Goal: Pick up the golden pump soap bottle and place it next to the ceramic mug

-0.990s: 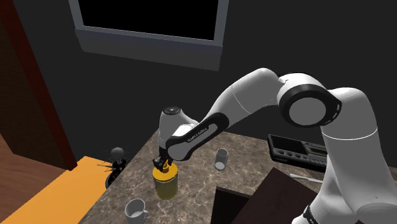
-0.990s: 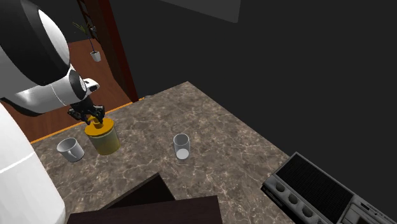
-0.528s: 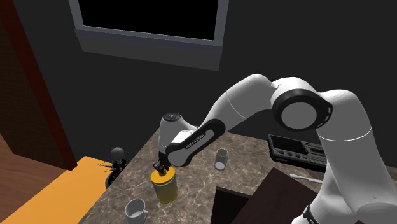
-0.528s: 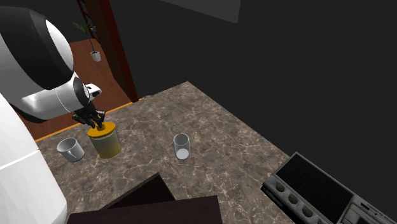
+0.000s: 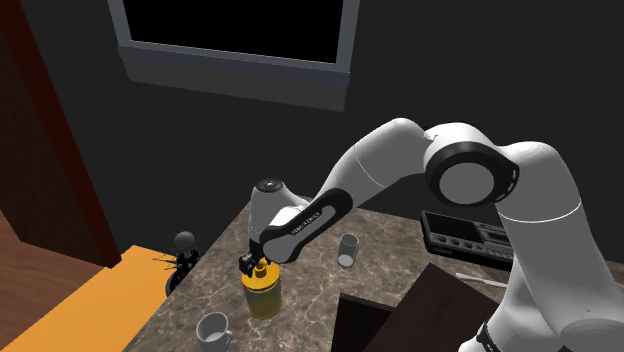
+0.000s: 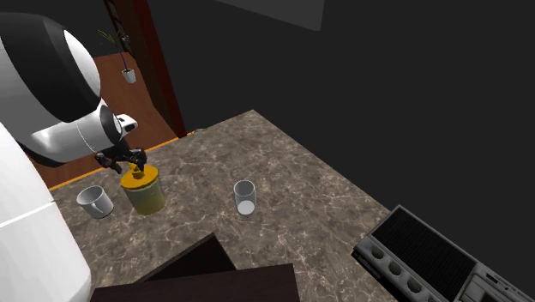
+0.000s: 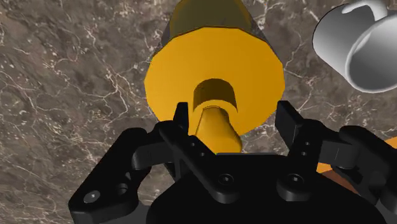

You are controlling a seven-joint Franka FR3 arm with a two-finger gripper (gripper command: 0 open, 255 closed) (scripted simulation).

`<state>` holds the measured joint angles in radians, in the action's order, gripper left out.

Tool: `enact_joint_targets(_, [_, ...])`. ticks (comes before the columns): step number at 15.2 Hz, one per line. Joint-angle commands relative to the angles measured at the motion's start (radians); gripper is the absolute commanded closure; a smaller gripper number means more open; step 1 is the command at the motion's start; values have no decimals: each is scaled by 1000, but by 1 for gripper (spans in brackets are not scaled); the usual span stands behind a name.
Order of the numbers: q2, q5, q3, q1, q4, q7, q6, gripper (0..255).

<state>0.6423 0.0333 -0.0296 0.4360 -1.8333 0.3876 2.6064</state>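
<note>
Hand (image 7: 232,118) sits low over the golden pump bottle (image 7: 215,67), fingers spread apart on either side of the pump head, at least one clearly off it, so nothing is clamped. Bottle stands upright on the brown marbled bench (image 6: 291,163), near the white mug (image 6: 94,202) but not touching. Grey tumbler (image 6: 245,196) stands farther along, toward the second exterior view's right.
</note>
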Motion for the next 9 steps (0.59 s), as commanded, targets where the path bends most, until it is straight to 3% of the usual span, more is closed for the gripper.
enact_joint_targets(1, [3, 0, 0, 0, 0, 0, -2, 0])
enact_joint_targets(4, [-2, 0, 0, 0, -9, 0, 2, 0])
enact_joint_targets(9, [-113, 1, -1, 3, -46, 0, -71, 0])
